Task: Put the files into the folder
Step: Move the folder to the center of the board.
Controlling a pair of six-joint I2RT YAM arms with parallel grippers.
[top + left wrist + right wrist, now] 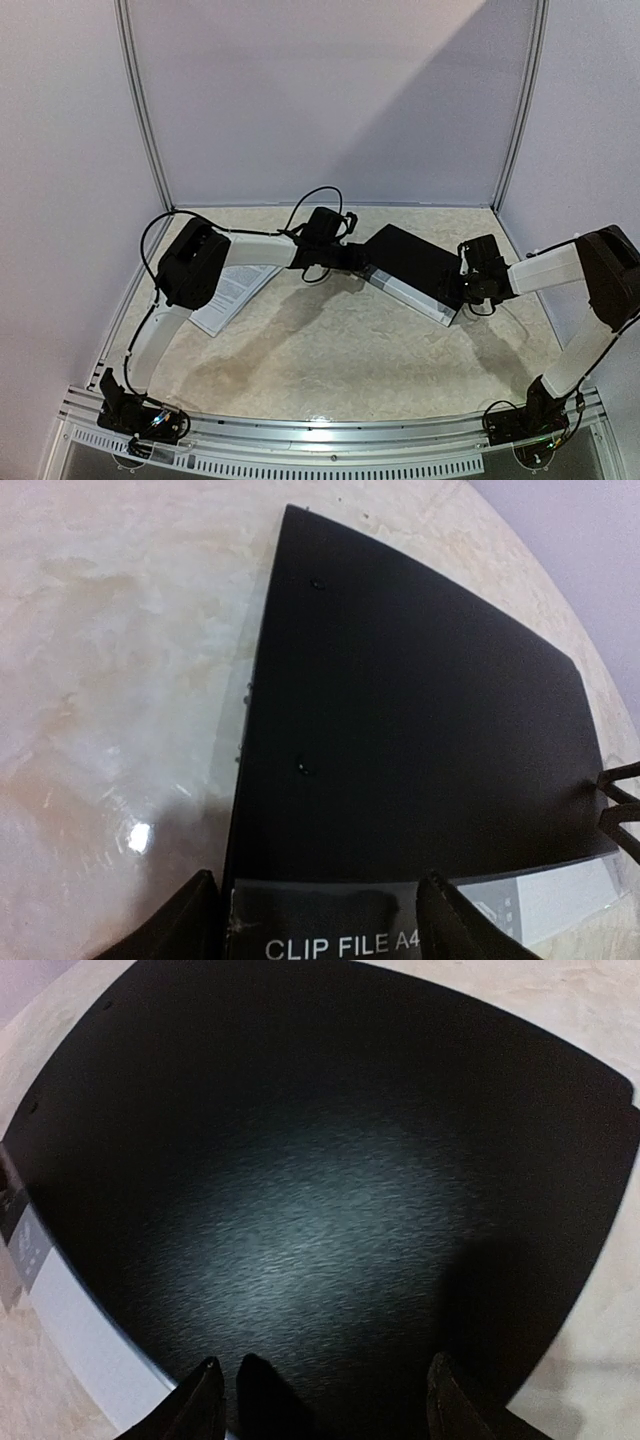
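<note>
At the near edge of the table (330,350), my two arms rise from their bases. Just beyond, on the left, the files (232,292) lie flat, partly beneath the left arm's elbow and well apart from the folder (415,262). The folder lies closed at mid-table, its white spine strip (405,295) facing me. The left gripper (318,885) stands over the folder's labelled end, jaws parted, nothing clamped. The right gripper (325,1365) stands over the opposite end of the black cover, jaws likewise parted and empty.

Hazards, as I judge them:
- A jaw closing without purchase on the cover edge may push the folder along the table instead of opening it.
- A low left elbow may sweep the files.

Count: two arms, two grippers, one folder, one spine strip, one stack of files. I cannot tell how many sheets it holds.
</note>
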